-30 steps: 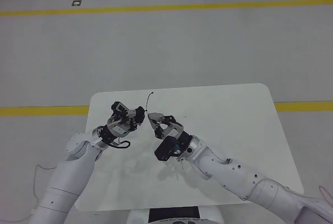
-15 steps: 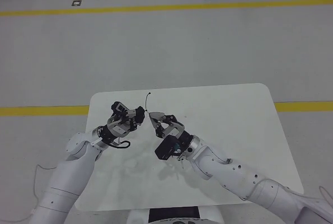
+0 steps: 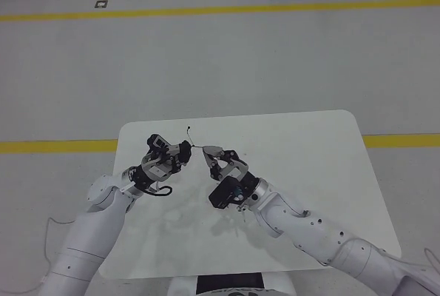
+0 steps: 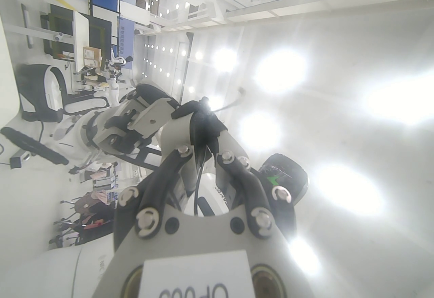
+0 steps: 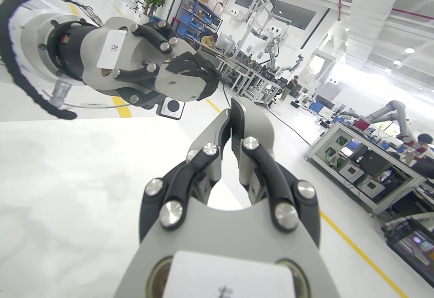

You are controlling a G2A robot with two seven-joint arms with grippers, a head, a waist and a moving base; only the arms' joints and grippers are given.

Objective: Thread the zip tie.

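Note:
The zip tie [image 3: 188, 138] is a thin black strap held above the white table [image 3: 316, 155] between both grippers. My left gripper [image 3: 181, 152] is shut on it; in the left wrist view the strap [image 4: 200, 170] runs up between the black-padded fingers, and a short end [image 4: 230, 104] sticks out past the left gripper [image 4: 203, 116]. My right gripper [image 3: 205, 154] sits tip to tip with the left one. In the right wrist view the right gripper [image 5: 231, 111] is shut, and the thin strap [image 5: 224, 92] leads from the left gripper [image 5: 200, 82] into its tips.
Both arms meet over the table's far left part. A black cable loop [image 3: 159, 191] hangs from the left wrist near the table's left edge [image 3: 120, 148]. Bare white tabletop lies to the right and towards the front.
The zip tie's free end sticking up beyond the grippers has grown shorter and shifted left. The right gripper has edged slightly farther from the robot; the left one has hardly moved.

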